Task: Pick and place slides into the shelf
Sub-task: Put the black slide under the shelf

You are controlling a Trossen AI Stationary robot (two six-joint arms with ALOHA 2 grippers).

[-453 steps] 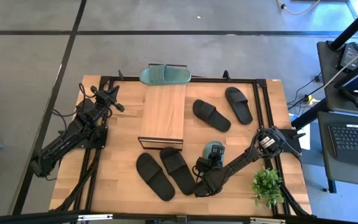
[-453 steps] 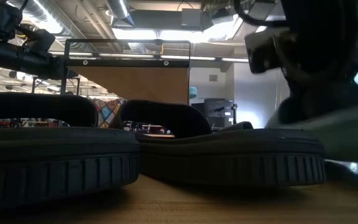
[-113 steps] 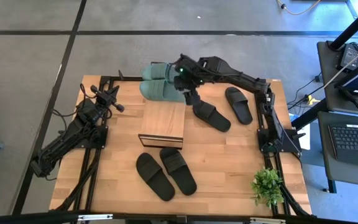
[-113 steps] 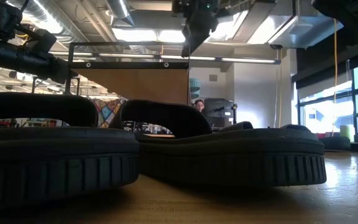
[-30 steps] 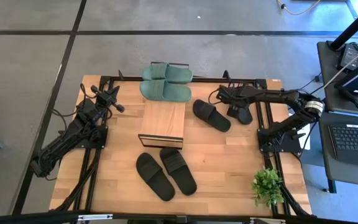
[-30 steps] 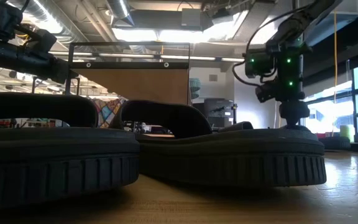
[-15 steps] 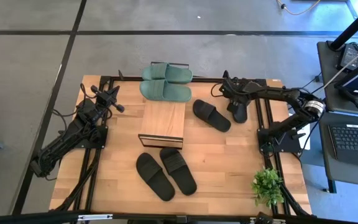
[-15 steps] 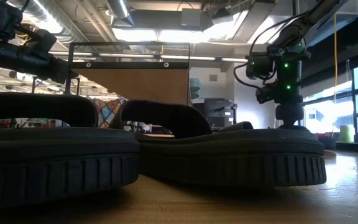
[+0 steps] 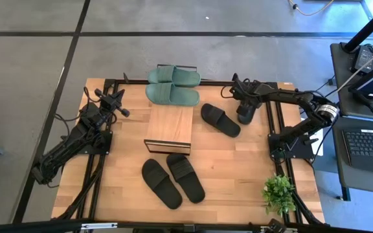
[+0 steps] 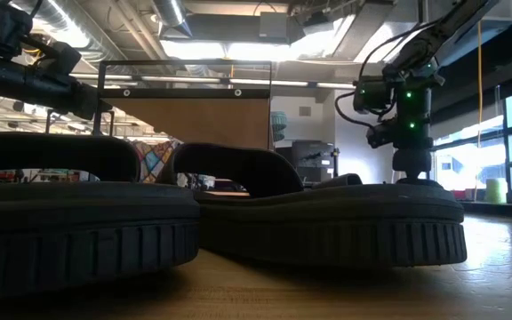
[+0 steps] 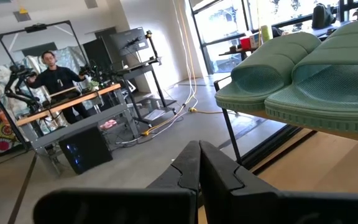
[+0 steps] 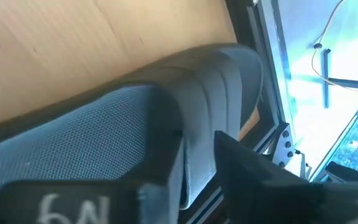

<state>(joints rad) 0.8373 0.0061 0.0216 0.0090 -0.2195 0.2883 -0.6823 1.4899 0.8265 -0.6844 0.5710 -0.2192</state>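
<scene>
Six slides lie around the shelf point(image 9: 169, 124) on the worktop point(image 9: 238, 168): two green slides point(image 9: 172, 85) side by side at its far end, a black pair point(image 9: 173, 180) near its front end, one black slide point(image 9: 220, 120) to its right, and a last black slide point(image 9: 246, 115) by the right rail. The right gripper point(image 9: 243, 103) is down on that last slide, its jaws closing on the slide's strap point(image 12: 191, 112). The left gripper point(image 9: 116, 102) waits at the worktop's left side, jaws together and holding nothing.
</scene>
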